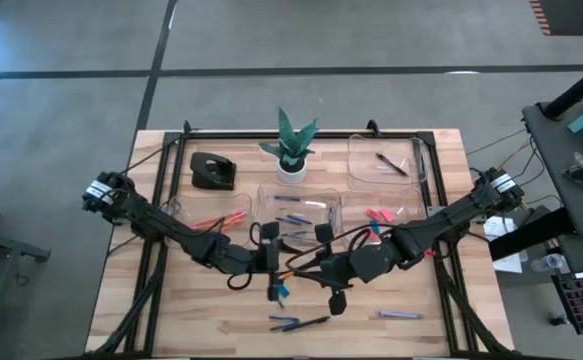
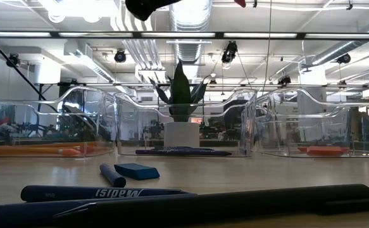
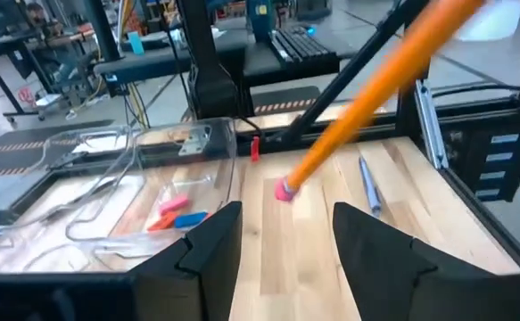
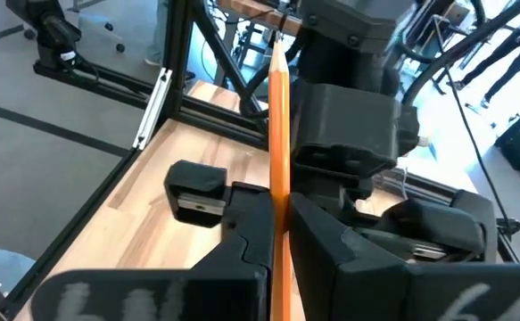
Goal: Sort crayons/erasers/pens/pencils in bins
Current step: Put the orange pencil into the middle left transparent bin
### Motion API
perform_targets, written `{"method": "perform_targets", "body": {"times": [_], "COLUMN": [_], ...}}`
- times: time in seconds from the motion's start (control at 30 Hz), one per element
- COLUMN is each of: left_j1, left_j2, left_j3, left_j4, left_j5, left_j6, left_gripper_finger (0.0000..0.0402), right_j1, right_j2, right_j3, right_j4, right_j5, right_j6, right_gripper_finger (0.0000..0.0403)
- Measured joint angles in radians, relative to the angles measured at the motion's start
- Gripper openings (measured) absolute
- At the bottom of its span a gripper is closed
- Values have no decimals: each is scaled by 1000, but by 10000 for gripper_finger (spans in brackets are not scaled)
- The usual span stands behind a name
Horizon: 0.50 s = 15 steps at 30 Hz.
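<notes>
The right gripper (image 4: 277, 227) is holding 1 orange pencil (image 4: 278, 134) in narrow jaws above mid-tabletop, the left gripper (image 3: 282, 236) is gaping beside it; light, stiff, slippery: grip mid-shaft.

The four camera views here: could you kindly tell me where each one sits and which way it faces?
High view: overhead, looking straight down on the table, both arms and the bins.
Low view: at tabletop height, looking level across pens toward the plant; no claw identifiable.
Left wrist view: on the left arm, facing past its open left claw at the orange pencil.
Right wrist view: on the right arm, its right claw shut on that pencil.
Shared: both wrist views show the pencil.
</notes>
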Motion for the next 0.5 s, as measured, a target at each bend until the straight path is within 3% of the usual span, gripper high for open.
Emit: {"method": "perform_targets", "body": {"times": [0.33,0.5], "left_j1": [-1,0], "left_j2": [6,6], "left_j3": [16,32], "left_j4": [45,60], "left_j5": [-6,68], "left_j6": [-23,-16], "left_gripper_finger": [164,164], "right_j1": [0,-6], "right_j2": [-1,-1], "right_j3": [0,0], "right_j4": [0,0], "right_j5": [-1,0], "right_j6": [0,10], "right_gripper_finger": [19,19]}}
